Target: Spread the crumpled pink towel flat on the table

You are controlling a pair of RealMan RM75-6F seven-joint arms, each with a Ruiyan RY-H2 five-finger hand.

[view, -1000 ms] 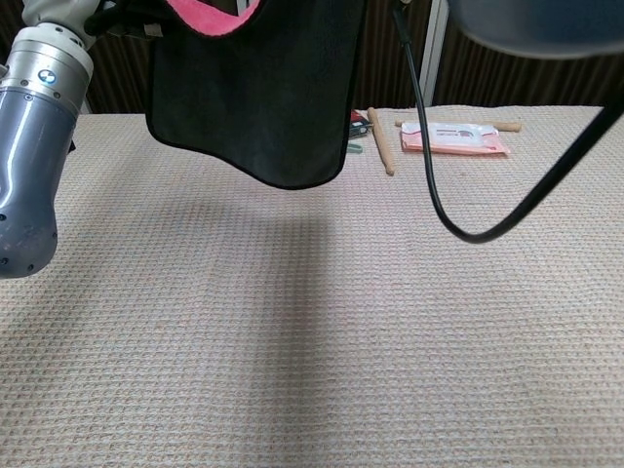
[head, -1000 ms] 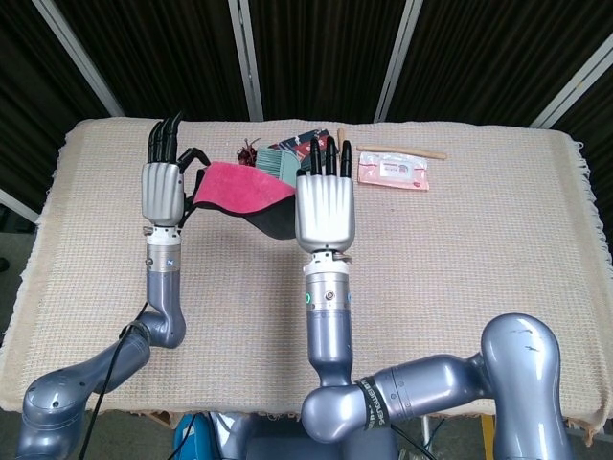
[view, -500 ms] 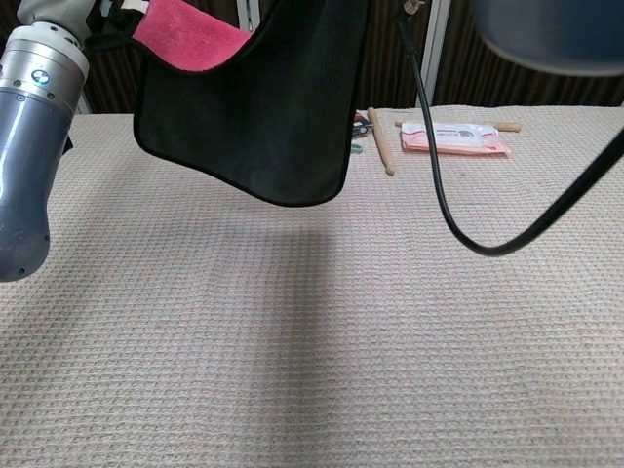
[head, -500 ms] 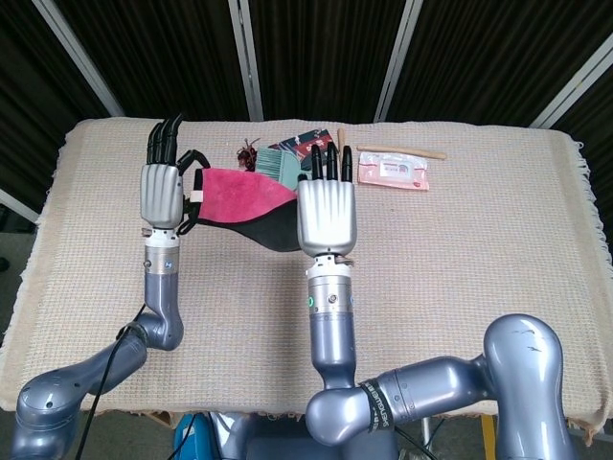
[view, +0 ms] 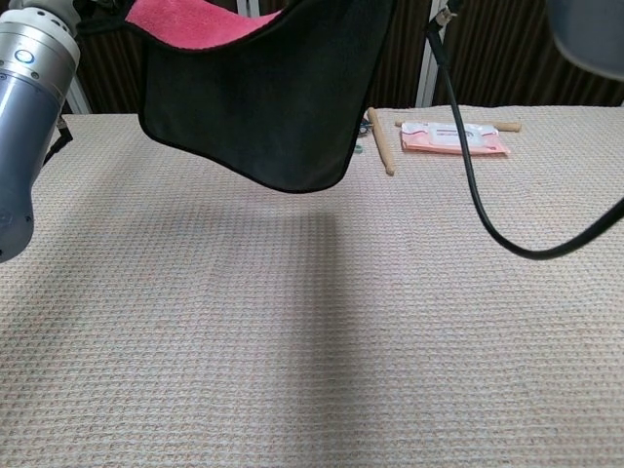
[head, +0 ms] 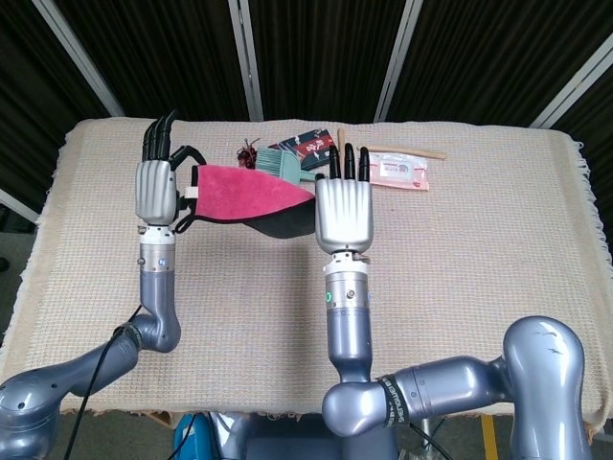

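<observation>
One pink towel (head: pixel 244 189) held in the air between two hands, above the upper middle of the surface (head: pixel 460 249).

The towel, pink on top and dark beneath (view: pixel 263 107), hangs as a shallow sling clear of the woven cloth, with its shadow on the weave below in the chest view. The left hand (head: pixel 153 190), at the upper left of the head view, grips the towel's left edge, its dark fingers (head: pixel 155 142) pointing up the frame. The right hand (head: pixel 344 213), near the centre, stands palm-down with fingers straight at the towel's right end; the hold itself is hidden under the palm, so I cannot tell how it grips. Behind lie one pink packet (head: pixel 400 172), two wooden sticks (head: pixel 414 149), and a small heap of mixed items (head: pixel 287 153) too jumbled to count.
</observation>
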